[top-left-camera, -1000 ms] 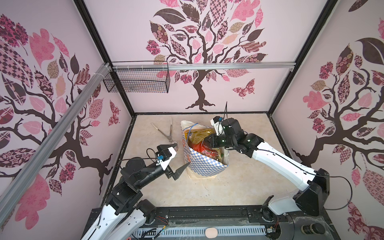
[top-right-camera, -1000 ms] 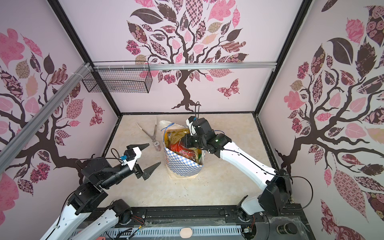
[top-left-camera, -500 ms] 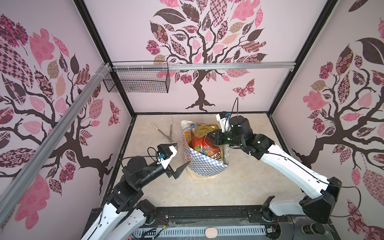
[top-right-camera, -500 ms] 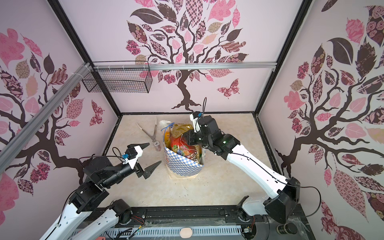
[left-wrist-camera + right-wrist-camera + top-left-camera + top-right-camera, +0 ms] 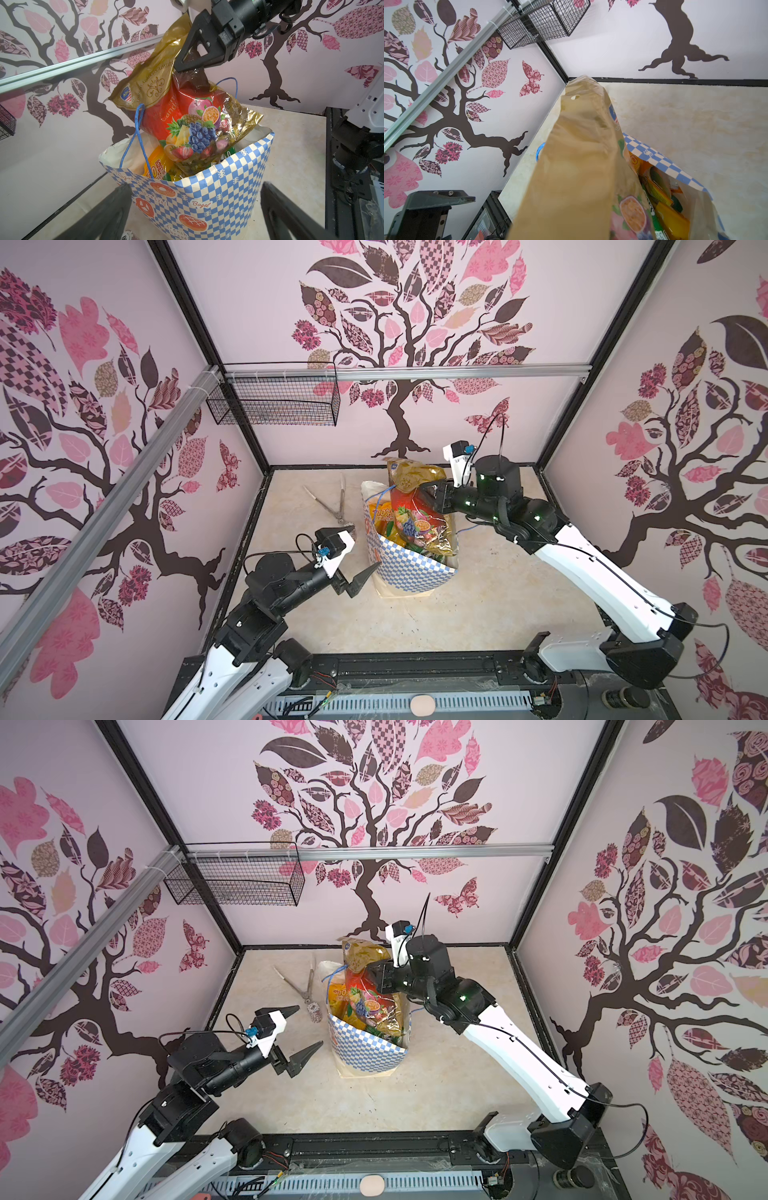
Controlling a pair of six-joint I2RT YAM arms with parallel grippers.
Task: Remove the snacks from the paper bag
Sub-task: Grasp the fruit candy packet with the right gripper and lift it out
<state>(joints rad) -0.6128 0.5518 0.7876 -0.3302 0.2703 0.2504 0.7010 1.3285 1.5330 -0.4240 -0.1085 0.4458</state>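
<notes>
gold-red packet (image 5: 415, 512) juts above paper bag (image 5: 415, 572) rim.

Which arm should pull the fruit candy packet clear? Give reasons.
Right: the right gripper is shut on the fruit candy packet, half out of the paper bag; the left gripper is open, empty.

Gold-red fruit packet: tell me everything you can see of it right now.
The gold-red packet is crinkly, glossy film: gold top with a crest and scrollwork, red middle, printed grapes, pineapple, strawberries and passion fruit. It stands tilted, mostly above the rim of the paper bag, its lower end inside beside a yellow-orange packet. The right pincer is shut on its upper part.
</notes>
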